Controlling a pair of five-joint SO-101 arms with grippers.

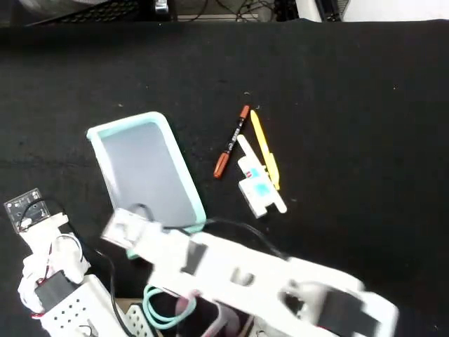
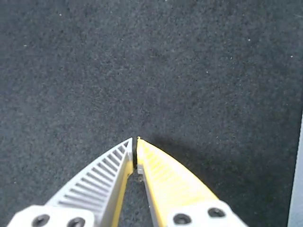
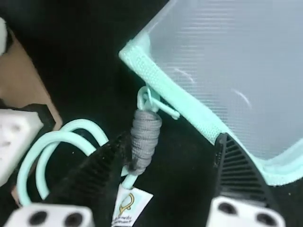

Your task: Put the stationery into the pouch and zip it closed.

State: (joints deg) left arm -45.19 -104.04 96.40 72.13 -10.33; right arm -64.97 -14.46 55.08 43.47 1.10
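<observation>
The pouch (image 1: 144,165), clear with a mint-green border, lies flat at the left of the black cloth. My right gripper (image 3: 170,142) stands open at its near corner (image 1: 125,230), its black fingers (image 3: 102,170) either side of the zip end. The grey-wrapped zip pull (image 3: 144,137) with its mint cord loop (image 3: 61,142) rests against one finger. To the pouch's right lie a brown marker (image 1: 231,142), a yellow pen (image 1: 265,149) and a white and blue item (image 1: 256,186). My left gripper (image 2: 135,141) is shut on nothing above bare cloth, and the left arm (image 1: 45,270) is at the near left.
A brown board (image 3: 23,90) and a white block (image 3: 14,137) sit at the table's near edge beside the cord loop. The right arm's white body (image 1: 266,281) spans the near side. Cables (image 1: 231,10) lie beyond the cloth's far edge.
</observation>
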